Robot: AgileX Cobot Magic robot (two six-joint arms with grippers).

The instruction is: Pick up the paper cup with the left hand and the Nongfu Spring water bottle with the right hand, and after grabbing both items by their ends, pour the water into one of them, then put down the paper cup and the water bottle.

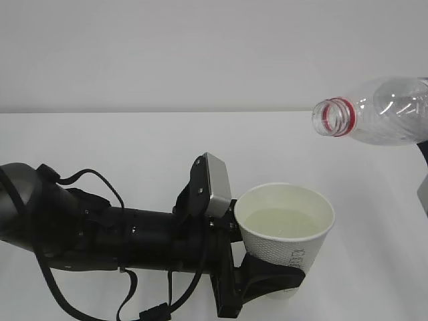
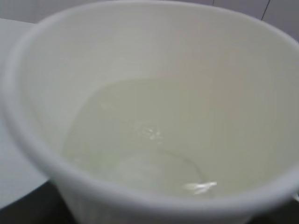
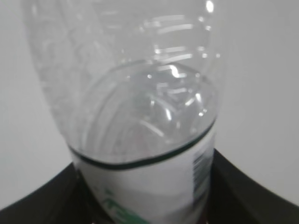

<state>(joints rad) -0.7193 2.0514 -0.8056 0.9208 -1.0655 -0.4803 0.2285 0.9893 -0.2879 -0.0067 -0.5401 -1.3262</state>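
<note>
Gripping the paper cup (image 1: pixel 289 235) low on its wall, the left hand (image 1: pixel 267 277) is holding it upright with water (image 1: pixel 282 222) inside; the right hand (image 3: pixel 149 205) is clasping the near-horizontal Nongfu Spring water bottle (image 1: pixel 381 110), its mouth up beside the cup.

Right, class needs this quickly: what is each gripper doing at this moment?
Left gripper: closed on the paper cup, which holds water.
Right gripper: closed on the Nongfu Spring water bottle, tilted, mouth toward the cup.

plain white table (image 1: pixel 134 140) against a bare pale grey wall (image 1: pixel 167 47).
</note>
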